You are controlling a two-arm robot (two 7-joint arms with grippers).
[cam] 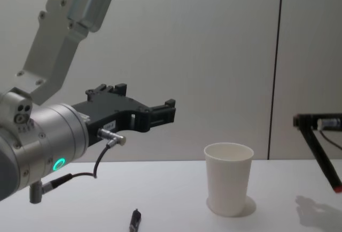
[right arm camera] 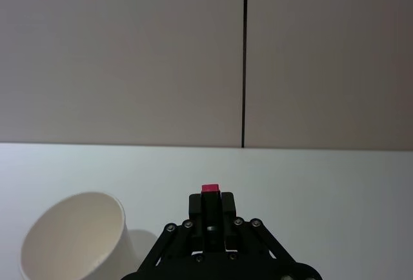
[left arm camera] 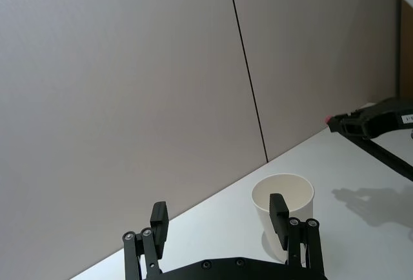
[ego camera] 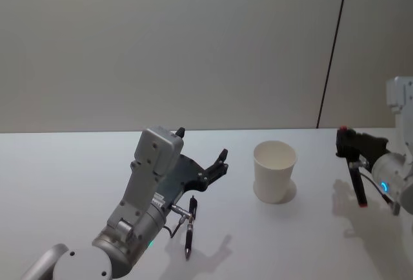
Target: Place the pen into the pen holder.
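Note:
A dark pen (ego camera: 357,183) hangs tilted from my right gripper (ego camera: 342,139), which is shut on its upper end at the right of the table. The pen's red top (right arm camera: 210,188) pokes up between the shut fingers. The pen holder, a white paper cup (ego camera: 275,170), stands upright to the left of that gripper, with a gap between them. My left gripper (ego camera: 202,143) is open and holds nothing, raised above the table left of the cup. A second dark pen (ego camera: 190,227) lies flat on the table beneath my left wrist.
The white table (ego camera: 71,177) runs to a grey wall with a dark vertical seam (ego camera: 332,48). Nothing stands between the cup (cam: 228,184) and the held pen (cam: 323,157).

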